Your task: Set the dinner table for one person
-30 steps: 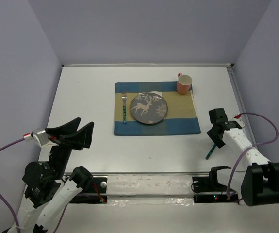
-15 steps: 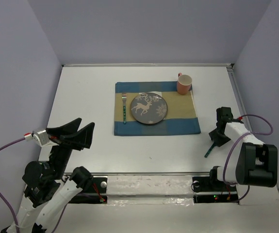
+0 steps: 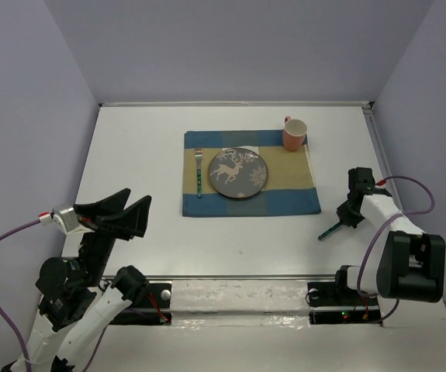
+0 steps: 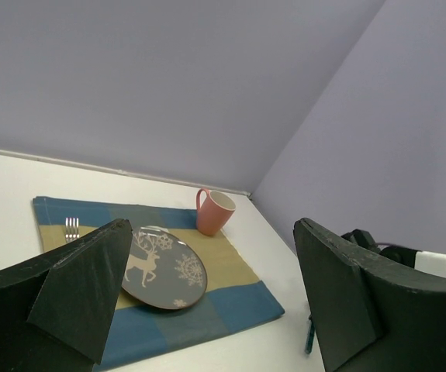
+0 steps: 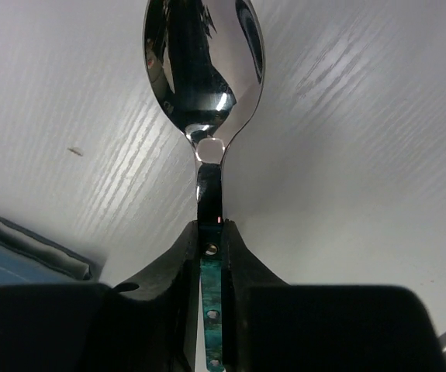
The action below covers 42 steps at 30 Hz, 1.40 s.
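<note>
Table (image 3: 145, 155), white and matte, fills the middle of the top view from the near rail to the back wall.

Count of items on it:
- One checked placemat (image 3: 285, 203), blue and tan, at upper centre of the frame.
- One grey plate (image 3: 238, 172) with a deer motif, at the centre of the placemat.
- One fork (image 3: 198, 174) with a green handle, on the placemat just left of the plate, tines toward the back wall.
- One pink mug (image 3: 294, 134), upright at the upper right corner of the placemat, handle to the left.
- One spoon (image 3: 331, 230) with a green handle, right of the placemat and apart from it, above bare tabletop.

Grippers, two:
- Right gripper (image 3: 352, 215), at right centre of the frame, has its fingers pressed onto the spoon handle. In the wrist view the polished bowl points away from the fingers, over the white surface. Contact between bowl and tabletop cannot be determined.
- Left gripper (image 3: 137, 197), at lower left of the frame, is raised above the tabletop with its fingers spread wide and nothing between them. Its wrist view looks across at the placemat, plate, fork and mug.
</note>
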Tool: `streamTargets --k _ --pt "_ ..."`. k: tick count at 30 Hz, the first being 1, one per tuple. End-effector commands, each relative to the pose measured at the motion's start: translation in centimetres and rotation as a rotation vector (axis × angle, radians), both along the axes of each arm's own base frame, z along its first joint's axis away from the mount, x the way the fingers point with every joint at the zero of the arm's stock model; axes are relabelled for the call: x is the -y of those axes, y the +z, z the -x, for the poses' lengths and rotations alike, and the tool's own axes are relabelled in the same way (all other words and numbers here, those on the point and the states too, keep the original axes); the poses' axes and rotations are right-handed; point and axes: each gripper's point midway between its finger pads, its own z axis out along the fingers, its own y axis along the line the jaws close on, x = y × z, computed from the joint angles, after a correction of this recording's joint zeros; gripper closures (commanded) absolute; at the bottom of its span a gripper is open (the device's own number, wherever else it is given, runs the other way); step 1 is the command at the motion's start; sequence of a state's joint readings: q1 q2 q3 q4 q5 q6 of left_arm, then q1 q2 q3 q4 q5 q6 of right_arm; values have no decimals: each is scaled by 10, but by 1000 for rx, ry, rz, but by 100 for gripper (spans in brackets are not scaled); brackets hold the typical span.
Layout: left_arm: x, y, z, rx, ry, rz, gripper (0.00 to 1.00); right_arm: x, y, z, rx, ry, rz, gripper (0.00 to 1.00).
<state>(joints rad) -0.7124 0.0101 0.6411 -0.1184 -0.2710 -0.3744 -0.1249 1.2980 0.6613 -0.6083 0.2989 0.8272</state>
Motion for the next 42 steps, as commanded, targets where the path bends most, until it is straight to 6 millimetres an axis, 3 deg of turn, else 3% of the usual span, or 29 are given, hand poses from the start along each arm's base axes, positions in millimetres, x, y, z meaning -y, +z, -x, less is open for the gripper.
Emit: streamTargets --k 1,3,4,6,7,9,10,11,13,16,21,22,24,25,28,29,36,42 --pt "-26 30 30 130 2 103 4 32 72 -27 109 41 189 96" --pt "-24 29 28 125 -3 94 4 33 92 -32 118 126 225 100" --pt "-21 28 26 116 -6 85 4 23 106 -41 166 195 231 100" --pt "-17 27 23 110 -10 73 4 -5 137 -67 285 373 215 100" --pt "-14 25 20 99 -13 60 4 -37 146 -78 332 504 188 100" --pt "-10 22 16 84 -15 45 4 -70 168 -99 402 659 194 100" --pt "-6 20 13 73 -18 32 4 -87 170 -104 408 726 182 100" --pt "-5 20 12 71 -17 28 4 -121 162 -109 396 863 149 100" --pt "3 14 2 40 -11 -9 4 -155 166 -118 415 989 139 100" --pt "6 9 -7 19 6 -37 5 -195 151 -122 396 1108 100 100" --pt "4 3 -22 -14 67 -66 5 -211 135 -148 407 1146 93 100" --pt "3 2 -24 -20 74 -70 5 -213 121 -153 372 1147 89 100" --pt "4 -2 -31 -40 91 -86 5 -213 118 -166 362 1129 110 100" --pt "7 -5 -35 -54 89 -97 5 -212 104 -171 325 1123 117 100" --pt "7 -9 -41 -68 102 -113 5 -213 97 -188 304 1115 147 100" --pt "8 -11 -44 -77 102 -121 5 -212 85 -192 275 1103 155 100" --pt "7 -19 -54 -108 129 -146 6 -207 67 -219 241 1020 159 100" --pt "8 -21 -58 -118 134 -155 6 -203 65 -237 233 990 184 100"
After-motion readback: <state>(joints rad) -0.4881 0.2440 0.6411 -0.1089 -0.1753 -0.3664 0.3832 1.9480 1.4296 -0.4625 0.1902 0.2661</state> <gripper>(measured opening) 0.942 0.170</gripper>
